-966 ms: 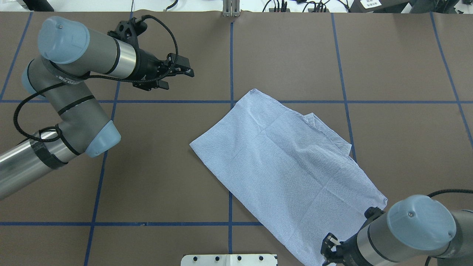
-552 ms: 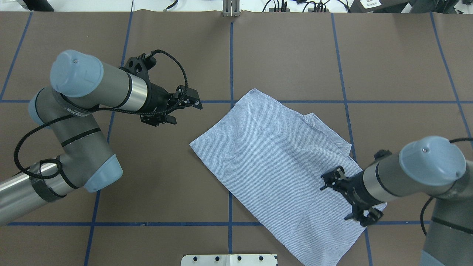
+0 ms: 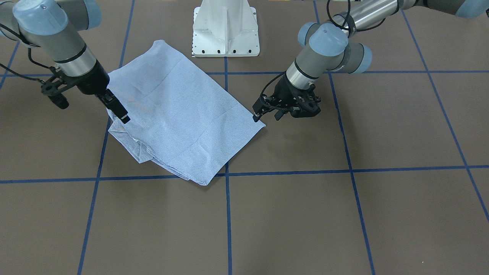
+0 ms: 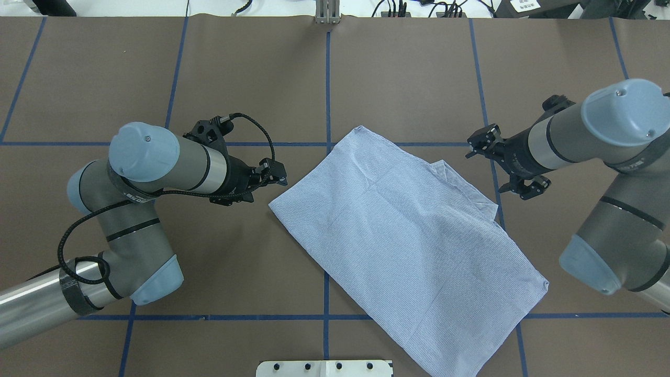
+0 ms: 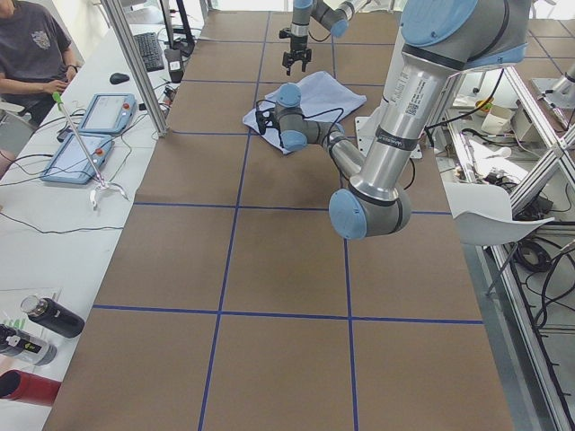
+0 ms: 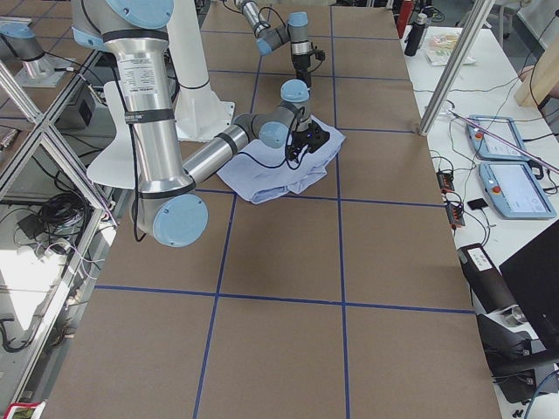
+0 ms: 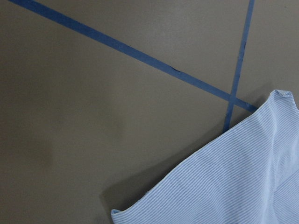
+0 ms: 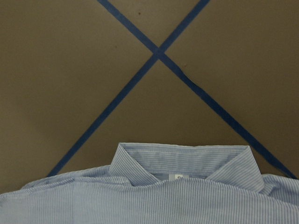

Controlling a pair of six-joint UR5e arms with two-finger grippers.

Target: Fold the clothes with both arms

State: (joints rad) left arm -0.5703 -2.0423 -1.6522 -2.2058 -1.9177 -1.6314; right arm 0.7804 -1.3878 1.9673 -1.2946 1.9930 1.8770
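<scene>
The light blue and white striped shirt (image 4: 408, 235) lies folded into a flat slanted rectangle at the table's middle, also in the front view (image 3: 179, 110). Its collar (image 8: 182, 161) with a small white label shows in the right wrist view, at the shirt's right side. My left gripper (image 4: 272, 183) hovers open and empty just left of the shirt's left corner (image 7: 140, 212); it also shows in the front view (image 3: 263, 114). My right gripper (image 4: 489, 167) hovers open and empty beside the collar edge, low over it in the front view (image 3: 120, 114).
The white pedestal base (image 3: 225, 30) stands at the robot's side of the table. Blue tape lines (image 4: 327, 78) grid the brown table. An operator (image 5: 31, 45) sits beside tablets at a side desk. Cables (image 4: 398, 8) lie along the far edge.
My left gripper came down and toward the shirt's left corner. My right arm swung from the shirt's near right corner across it to the far right side by the collar.
</scene>
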